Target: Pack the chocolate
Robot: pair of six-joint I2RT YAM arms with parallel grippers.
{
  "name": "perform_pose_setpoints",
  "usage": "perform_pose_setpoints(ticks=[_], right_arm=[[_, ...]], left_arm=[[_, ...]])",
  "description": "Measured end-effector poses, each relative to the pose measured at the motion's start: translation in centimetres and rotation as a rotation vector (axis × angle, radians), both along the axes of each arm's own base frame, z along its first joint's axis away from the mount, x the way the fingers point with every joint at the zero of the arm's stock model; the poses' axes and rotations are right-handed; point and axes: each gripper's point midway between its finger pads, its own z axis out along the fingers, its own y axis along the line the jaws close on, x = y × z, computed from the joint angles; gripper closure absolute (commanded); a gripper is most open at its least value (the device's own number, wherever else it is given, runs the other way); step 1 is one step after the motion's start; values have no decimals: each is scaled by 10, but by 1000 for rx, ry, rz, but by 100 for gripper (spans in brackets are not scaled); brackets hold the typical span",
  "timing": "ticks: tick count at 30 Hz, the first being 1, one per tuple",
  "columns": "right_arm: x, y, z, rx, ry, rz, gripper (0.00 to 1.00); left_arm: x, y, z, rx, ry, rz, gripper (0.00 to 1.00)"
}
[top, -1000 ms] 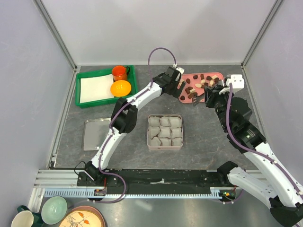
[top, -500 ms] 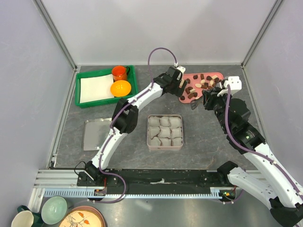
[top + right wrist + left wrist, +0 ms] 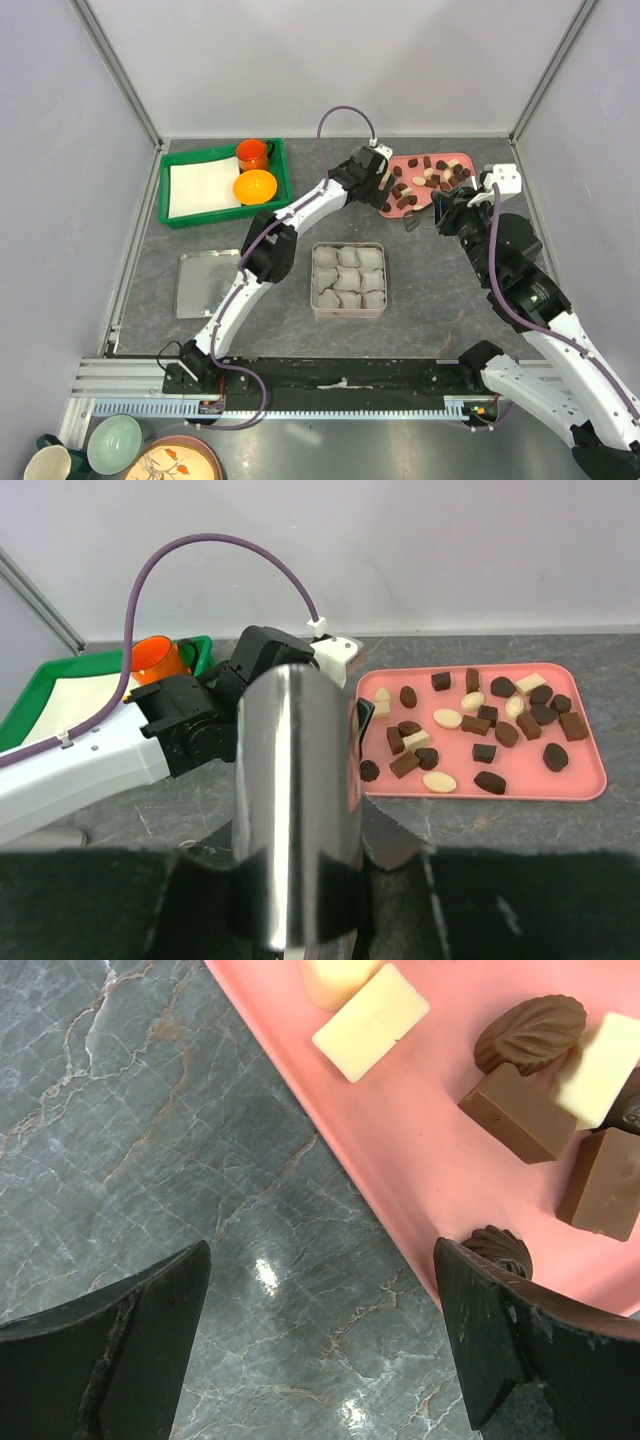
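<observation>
The chocolate (image 3: 476,725) lay on the pink tray (image 3: 570,765) at the back of the table. The left gripper (image 3: 320,1270) hung over the tray's edge, its fingers spread wide with nothing in them. The right gripper (image 3: 440,208), near the tray, pinched a shiny metal tool (image 3: 295,800). The square tin (image 3: 313,280) sat closer to the arms.

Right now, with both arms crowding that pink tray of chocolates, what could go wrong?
1. The left gripper hangs open astride the pink tray edge, one finger close by a dark chocolate. Closing there might shove the tray or flick the piece off rather than catch it.
2. The right gripper, holding a shiny metal tool, sits near the same corner, so the two might bump.
3. Several chocolates touch, so two might get pinched together.
</observation>
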Motion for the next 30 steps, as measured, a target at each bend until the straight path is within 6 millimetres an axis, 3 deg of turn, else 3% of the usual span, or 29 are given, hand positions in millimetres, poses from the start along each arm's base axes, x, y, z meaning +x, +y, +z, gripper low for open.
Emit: perform_pose_setpoints(ticks=[6, 15, 19, 23, 27, 30], right_arm=[[-3, -1, 9, 8, -10, 3, 100], [-4, -1, 7, 14, 4, 4, 100], [-4, -1, 7, 16, 7, 3, 100], [-3, -1, 5, 14, 11, -1, 100], [1, 1, 1, 4, 26, -2, 100], [4, 3, -4, -4, 39, -2, 98]], left_arm=[[-2, 4, -1, 25, 2, 6, 11], [-10, 18, -1, 67, 2, 16, 27], [-22, 38, -2, 99, 36, 26, 35], [-38, 74, -5, 125, 90, 47, 44], [-52, 111, -5, 150, 123, 82, 44], [-60, 128, -6, 155, 130, 99, 44]])
